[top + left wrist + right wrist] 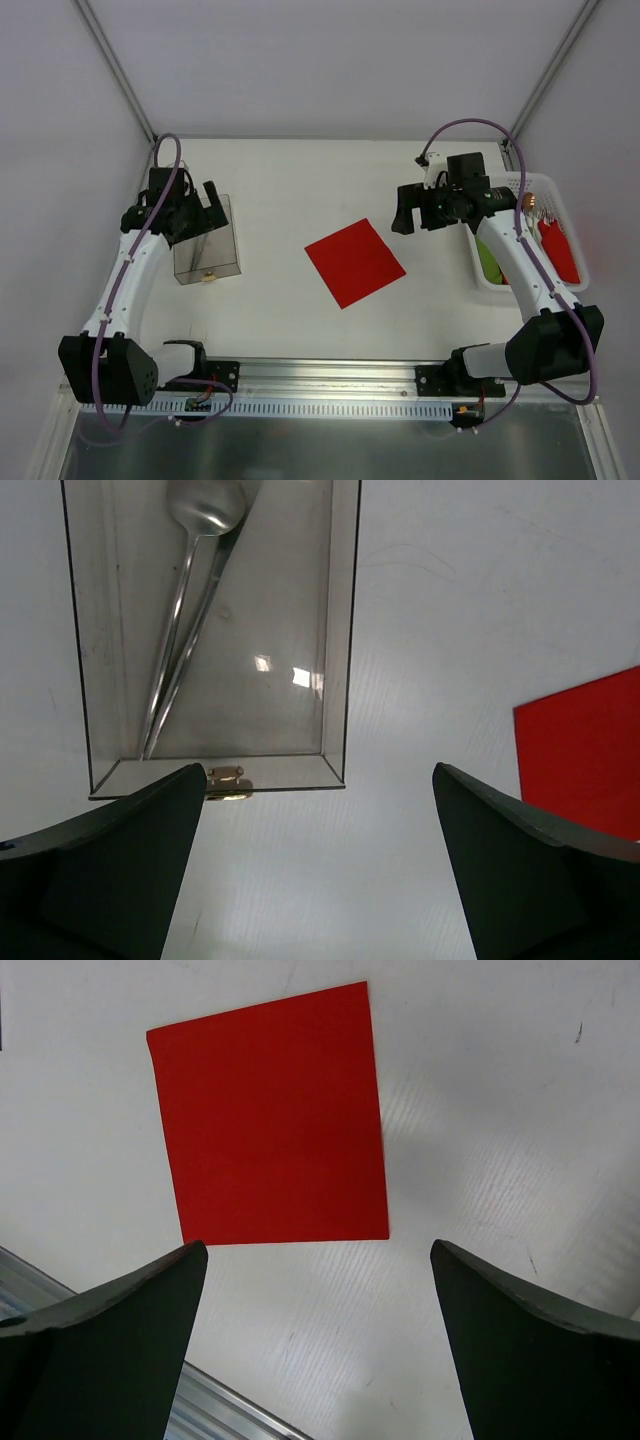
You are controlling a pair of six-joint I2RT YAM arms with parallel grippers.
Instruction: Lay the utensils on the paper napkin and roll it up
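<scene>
Utensils: slim silver utensils (205, 508) lying in a clear tray (338, 630) near the left edge of the counter (300, 170), handles side by side and angled across the tray floor, round spoon bowl at the far end; not yet on the napkin.
Paper napkin: red paper napkin (354, 262) spread flat and unrolled at the middle of the counter, turned at a slant to the near edge, nothing on it; well apart from the tray.
Left end effector: left end effector (318, 780) hanging over the tray's near wall, fingers spread wide and holding nothing; likely lined up there to reach down for the handles.
Right end effector: right end effector (318, 1250) raised over the counter between the napkin and the right edge, fingers wide apart and empty; probably waiting to steady or roll the paper.
White basket: white basket (548, 180) at the right edge, red and green items inside, untouched.
Step in hand: by the look of it, the first pick from the tray.
Risk: thin handles lying flat and close together, hard to pinch singly.
</scene>
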